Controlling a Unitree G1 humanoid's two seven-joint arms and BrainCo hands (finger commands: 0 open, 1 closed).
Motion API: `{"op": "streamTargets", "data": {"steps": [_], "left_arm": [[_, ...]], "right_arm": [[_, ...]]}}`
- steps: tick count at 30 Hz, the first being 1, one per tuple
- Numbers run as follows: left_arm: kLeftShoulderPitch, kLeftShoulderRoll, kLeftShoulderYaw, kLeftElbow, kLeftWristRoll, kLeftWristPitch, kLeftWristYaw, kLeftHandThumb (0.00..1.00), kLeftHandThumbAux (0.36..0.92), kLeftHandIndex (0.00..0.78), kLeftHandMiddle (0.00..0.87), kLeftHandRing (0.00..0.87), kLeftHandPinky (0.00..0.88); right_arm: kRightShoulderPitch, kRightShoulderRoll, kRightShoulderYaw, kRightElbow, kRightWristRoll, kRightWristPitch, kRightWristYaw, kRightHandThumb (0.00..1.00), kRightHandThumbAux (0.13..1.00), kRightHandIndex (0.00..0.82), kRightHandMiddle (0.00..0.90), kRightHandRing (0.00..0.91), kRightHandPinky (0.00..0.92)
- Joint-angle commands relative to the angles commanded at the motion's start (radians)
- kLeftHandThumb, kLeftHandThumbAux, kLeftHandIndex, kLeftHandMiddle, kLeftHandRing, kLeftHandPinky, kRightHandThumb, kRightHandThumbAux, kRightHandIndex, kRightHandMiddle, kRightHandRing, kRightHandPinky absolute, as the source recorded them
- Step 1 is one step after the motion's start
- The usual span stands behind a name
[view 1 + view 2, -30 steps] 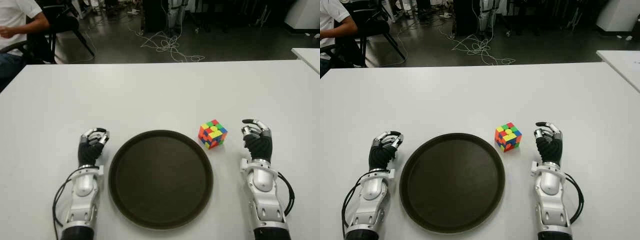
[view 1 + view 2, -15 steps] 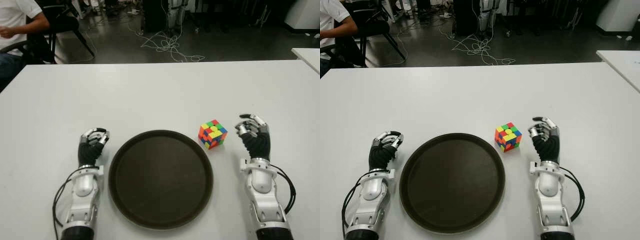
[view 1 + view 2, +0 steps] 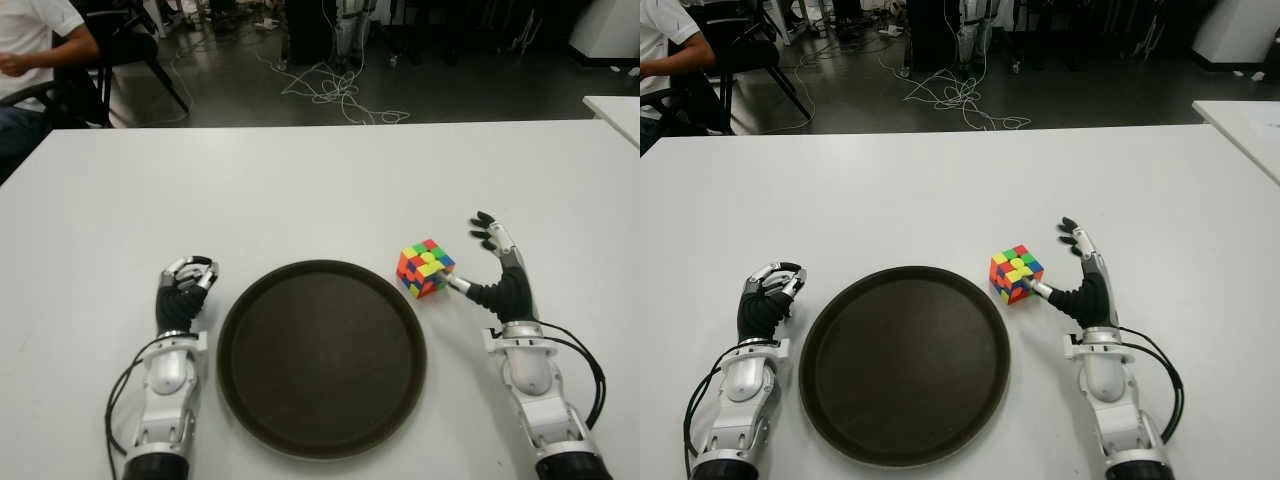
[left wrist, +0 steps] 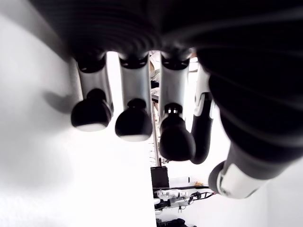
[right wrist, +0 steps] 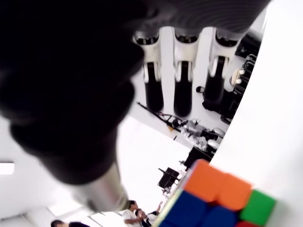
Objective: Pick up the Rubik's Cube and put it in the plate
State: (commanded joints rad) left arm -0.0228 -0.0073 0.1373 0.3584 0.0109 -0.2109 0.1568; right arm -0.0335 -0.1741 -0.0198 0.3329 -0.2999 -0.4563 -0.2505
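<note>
Beside plate, scrambled Rubik's Cube — many-coloured

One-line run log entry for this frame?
right hand: open, beside Rubik's Cube | cube: on table, outside plate | left hand: curled, idle left of plate

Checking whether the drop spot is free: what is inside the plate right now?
Nothing shows inside the plate; its dark base is bare across. The Rubik's Cube sits on the table just outside its rim, beside the open right hand. No part of the base is covered.
</note>
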Motion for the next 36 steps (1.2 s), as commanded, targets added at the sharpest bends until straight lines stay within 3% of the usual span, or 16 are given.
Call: {"op": "streamTargets", "data": {"steps": [12, 19, 29, 31, 36], "left_arm": [[0.002, -0.003, -0.001, -0.020, -0.003, 0.032, 0.003, 0.718, 0.699, 0.445, 0.824, 0.837, 0.836], [0.003, -0.001, -0.006, -0.024, 0.012, 0.038, 0.011, 0.718, 0.700, 0.445, 0.820, 0.834, 0.826], [0.005, -0.001, -0.014, -0.030, 0.018, 0.042, 0.008, 0.718, 0.699, 0.445, 0.816, 0.826, 0.819], [0.005, -0.001, -0.015, -0.029, 0.018, 0.042, 0.008, 0.718, 0.699, 0.445, 0.817, 0.828, 0.823], [0.006, -0.004, -0.016, -0.029, 0.017, 0.042, 0.009, 0.718, 0.700, 0.445, 0.817, 0.829, 0.823]], "right_arm": [[-0.024, -0.006, -0.004, 0.077, 0.000, -0.070, -0.011, 0.000, 0.811, 0.000, 0.000, 0.000, 0.000], [-0.018, -0.010, -0.007, 0.033, 0.006, -0.029, 0.011, 0.000, 0.797, 0.000, 0.000, 0.000, 0.000], [0.018, -0.052, 0.027, -0.184, -0.122, 0.288, 0.089, 0.000, 0.756, 0.000, 0.000, 0.000, 0.000], [-0.007, -0.075, 0.048, -0.316, -0.190, 0.470, 0.188, 0.000, 0.719, 0.000, 0.000, 0.000, 0.000], [-0.033, -0.098, 0.110, -0.503, -0.336, 0.728, 0.355, 0.000, 0.647, 0.000, 0.000, 0.000, 0.000]]}}
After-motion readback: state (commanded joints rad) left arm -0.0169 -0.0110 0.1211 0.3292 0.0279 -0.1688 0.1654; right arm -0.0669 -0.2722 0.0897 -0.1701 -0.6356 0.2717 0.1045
